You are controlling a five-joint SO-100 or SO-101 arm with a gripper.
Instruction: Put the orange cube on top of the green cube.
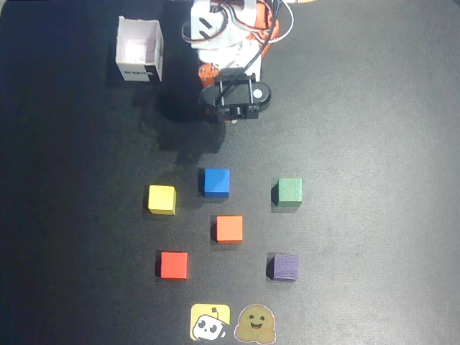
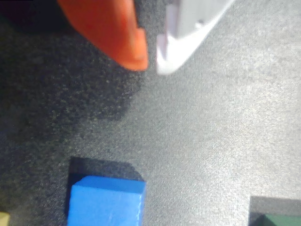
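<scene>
In the overhead view the orange cube [image 1: 229, 228] sits on the black mat near the middle of the group of cubes. The green cube [image 1: 290, 191] rests up and to the right of it, about a cube's width apart. Only a dark green corner of the green cube [image 2: 277, 220] shows at the bottom right of the wrist view; the orange cube is out of that view. My gripper [image 1: 231, 115] hangs folded near the arm's base, well above both cubes. In the wrist view the gripper [image 2: 151, 66] has its orange and white tips nearly together, with nothing between them.
A blue cube [image 1: 215, 182] lies closest below the gripper, and shows as the blue cube [image 2: 106, 205] in the wrist view. A yellow cube [image 1: 162, 199], a red cube [image 1: 174, 264] and a purple cube [image 1: 284, 267] surround the orange one. A white open box [image 1: 140, 50] stands top left. Two stickers [image 1: 210, 322] lie at the bottom edge.
</scene>
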